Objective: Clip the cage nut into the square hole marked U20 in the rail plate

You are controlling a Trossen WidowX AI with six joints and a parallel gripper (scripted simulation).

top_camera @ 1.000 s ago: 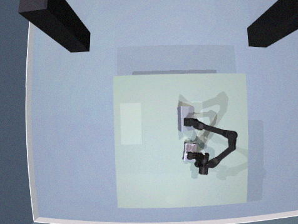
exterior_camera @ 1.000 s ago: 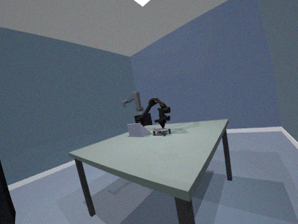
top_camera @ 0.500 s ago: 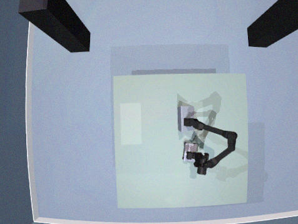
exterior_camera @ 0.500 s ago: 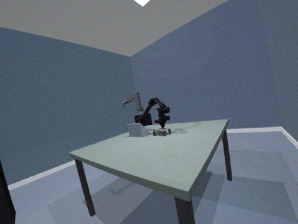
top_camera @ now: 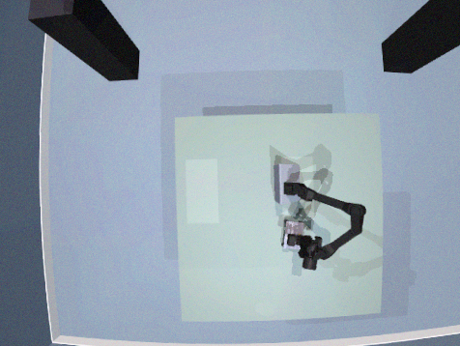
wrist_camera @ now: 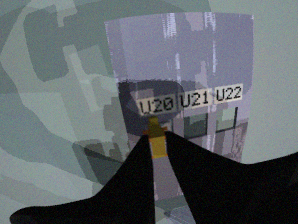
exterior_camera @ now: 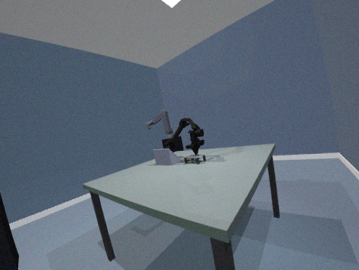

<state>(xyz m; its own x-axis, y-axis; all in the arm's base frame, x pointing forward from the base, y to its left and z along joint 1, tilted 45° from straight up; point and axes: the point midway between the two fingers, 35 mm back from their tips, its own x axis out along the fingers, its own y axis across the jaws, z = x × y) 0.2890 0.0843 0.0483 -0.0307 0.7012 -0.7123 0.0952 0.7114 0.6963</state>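
Two fingers [top_camera: 293, 240] [exterior_camera: 196, 152] are being clenched on the yellow cage nut [wrist_camera: 158, 146], presumably so its wings are being squeezed for entry. The nut is being held beside the U20 label [wrist_camera: 156, 105]; seating cannot be confirmed. Beyond, the rail plate [top_camera: 293, 226] [exterior_camera: 194, 158] [wrist_camera: 180, 60] is being presented labels-up, apparently for access from above.

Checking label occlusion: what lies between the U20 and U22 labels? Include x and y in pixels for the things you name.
The U21 label [wrist_camera: 195, 99], in the wrist view, between U20 [wrist_camera: 156, 105] and U22 [wrist_camera: 229, 93].
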